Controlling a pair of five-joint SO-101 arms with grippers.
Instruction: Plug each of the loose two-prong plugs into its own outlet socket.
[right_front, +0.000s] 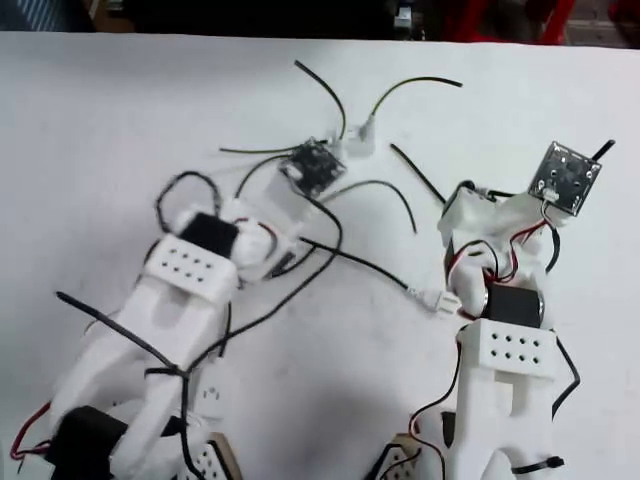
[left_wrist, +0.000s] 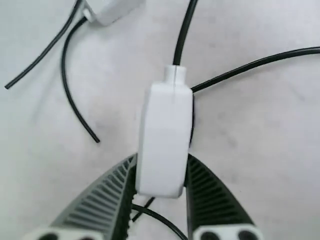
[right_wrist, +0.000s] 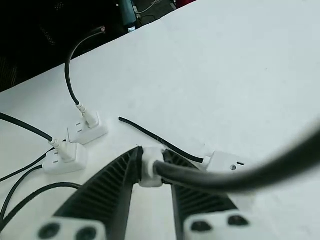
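- White connector body (left_wrist: 165, 140) sits clamped between the ribbed grey fingers (left_wrist: 107, 195) of the left gripper (left_wrist: 160, 165). The jaws are apart only by the width of this body and press on both of its long sides.
- About half of the connector body projects beyond the fingertips. A black cord (left_wrist: 182, 30) leaves its far end.
- A second black cord (left_wrist: 250, 65) runs out from beside the connector body across the table (right_front: 150, 100).
- Another white block (left_wrist: 110, 10) lies on the table beyond the connector body, apart from it. A loose cord end (left_wrist: 75, 100) lies between the two, off to one side.
- The right arm (right_front: 500, 350) stands well apart from the connector body.
- The right gripper (right_wrist: 151, 160) has its jaws nearly together, pinched on a small white plug (right_wrist: 150, 172) right at the fingertips. The plug's thick black cord (right_wrist: 225, 180) passes over one finger.
- A white slotted block (right_wrist: 225, 162) lies on the table just beside that finger.
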